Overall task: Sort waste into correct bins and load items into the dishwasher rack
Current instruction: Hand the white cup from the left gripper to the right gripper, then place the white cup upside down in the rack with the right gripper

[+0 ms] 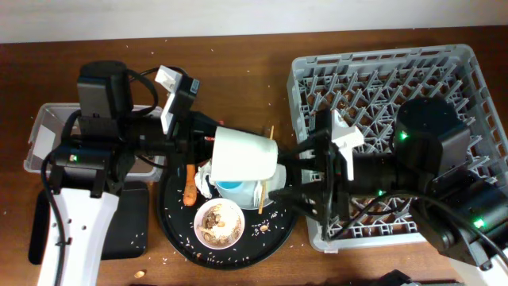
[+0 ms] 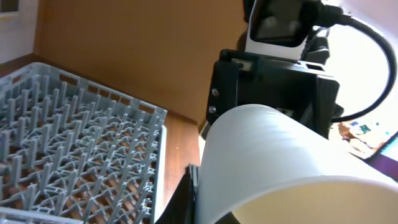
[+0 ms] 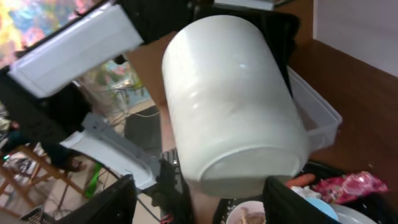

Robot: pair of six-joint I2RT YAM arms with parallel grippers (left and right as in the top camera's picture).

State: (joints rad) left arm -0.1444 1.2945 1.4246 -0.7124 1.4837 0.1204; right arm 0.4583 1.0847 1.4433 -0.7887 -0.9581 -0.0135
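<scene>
Seeing white cup [image 1: 244, 156] clenched sideways in left end effector [image 1: 208, 141], above round tray's [image 1: 171, 224] 12 o'clock; my right end effector [image 1: 286, 173] gapes at cup's 3 o'clock, beside dishwasher rack [image 1: 381, 75] edge.

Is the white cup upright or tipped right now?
Tipped. The white cup lies sideways off the table in the left gripper, its base facing the open right gripper.
</scene>
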